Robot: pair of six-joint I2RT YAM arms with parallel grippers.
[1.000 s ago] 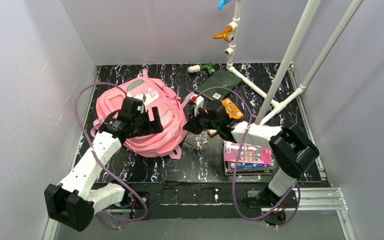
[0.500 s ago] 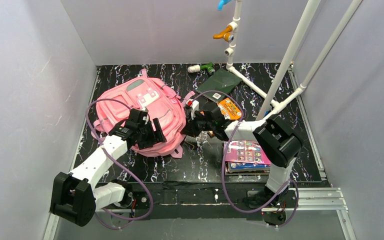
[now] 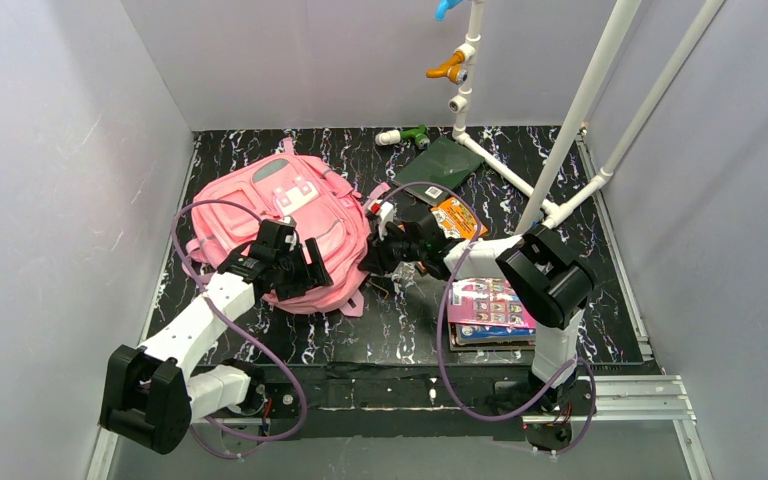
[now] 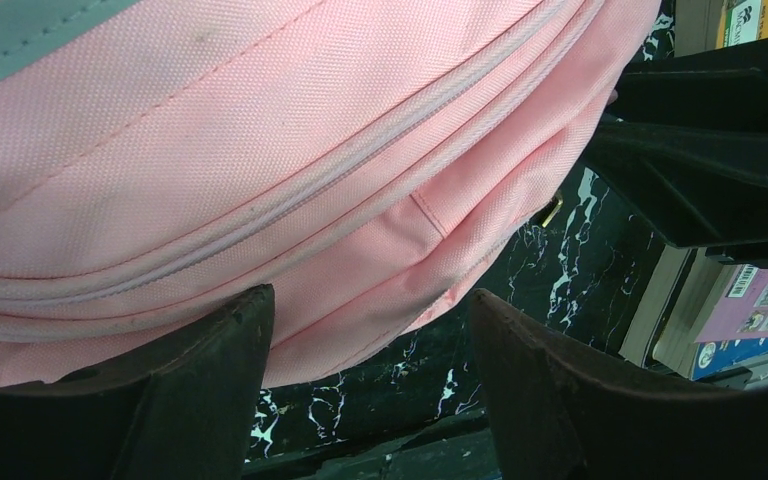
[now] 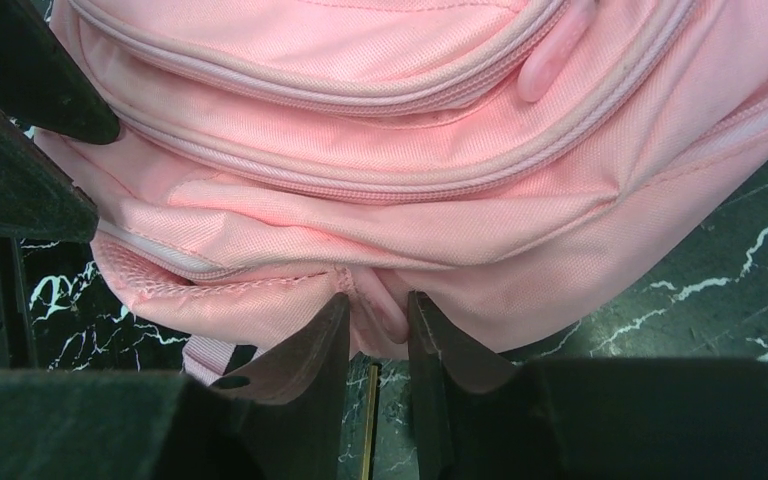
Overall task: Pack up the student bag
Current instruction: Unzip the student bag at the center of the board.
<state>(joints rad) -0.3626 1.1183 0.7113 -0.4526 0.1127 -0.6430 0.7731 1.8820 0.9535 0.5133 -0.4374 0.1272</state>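
The student bag (image 3: 290, 215) lies flat on the bench (image 3: 400, 335), front pocket up, and both my hands are at its near edge. My left hand (image 3: 305, 268) sits at the bag's near side with its fingers (image 4: 210, 390) spread wide and released, and the bag's lower seam lies just beyond them. My right hand (image 3: 375, 255) is at the bag's right corner, its fingers narrow on either side of a small pink tab (image 5: 380, 312). I cannot tell whether they pinch it or only flank it. To the right of the bag lie a stack of books (image 3: 490, 312) and an orange packet (image 3: 457, 215). A dark green folder (image 3: 440, 162) and a white pipe frame (image 3: 580, 110) are further back on that side.
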